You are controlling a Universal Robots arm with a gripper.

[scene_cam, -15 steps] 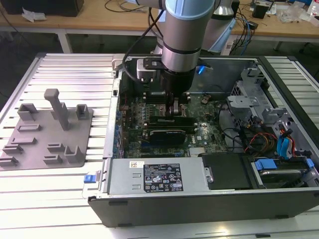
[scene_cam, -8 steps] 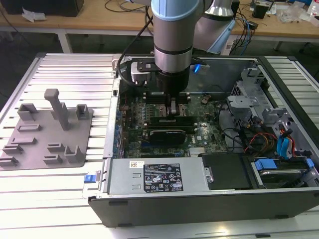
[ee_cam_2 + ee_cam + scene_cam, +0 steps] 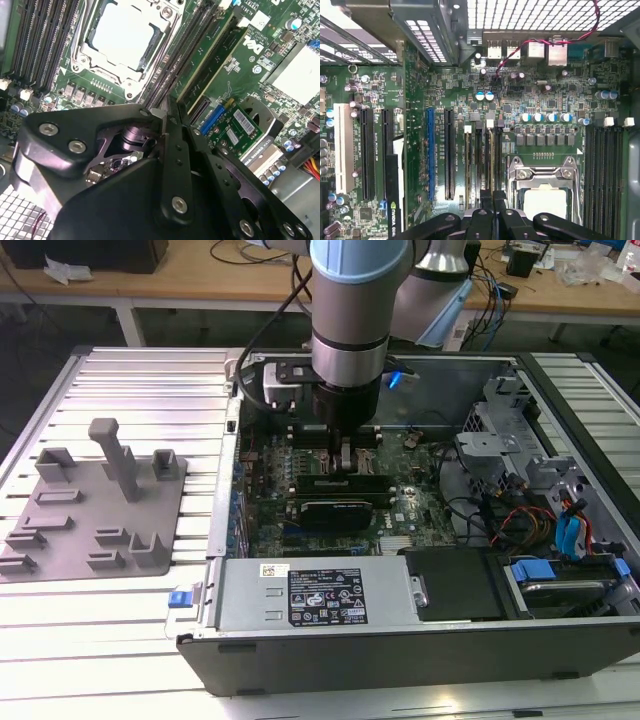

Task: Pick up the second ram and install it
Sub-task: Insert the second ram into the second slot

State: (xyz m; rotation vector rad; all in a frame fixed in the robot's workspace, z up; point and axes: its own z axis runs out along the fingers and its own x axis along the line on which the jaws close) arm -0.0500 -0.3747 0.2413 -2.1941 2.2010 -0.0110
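Observation:
The second ram (image 3: 212, 57) is a long green stick standing on edge in a memory slot beside the processor socket (image 3: 122, 35). In the first wrist view the second ram (image 3: 491, 160) shows edge-on as a thin line running up from between the fingers. My gripper (image 3: 162, 117) points down into the open computer case, its jaws closed on the stick's upper edge. In the exterior view the gripper (image 3: 346, 455) sits low over the motherboard, just behind the black card (image 3: 335, 508). The gripper (image 3: 493, 196) is right next to the processor socket (image 3: 545, 200).
A grey holder tray (image 3: 95, 500) lies on the slatted table at the exterior view's left. Inside the case are a power supply (image 3: 320, 595) at the front and a drive cage (image 3: 500, 440) with cables at the exterior view's right. Empty slots (image 3: 602, 170) flank the socket.

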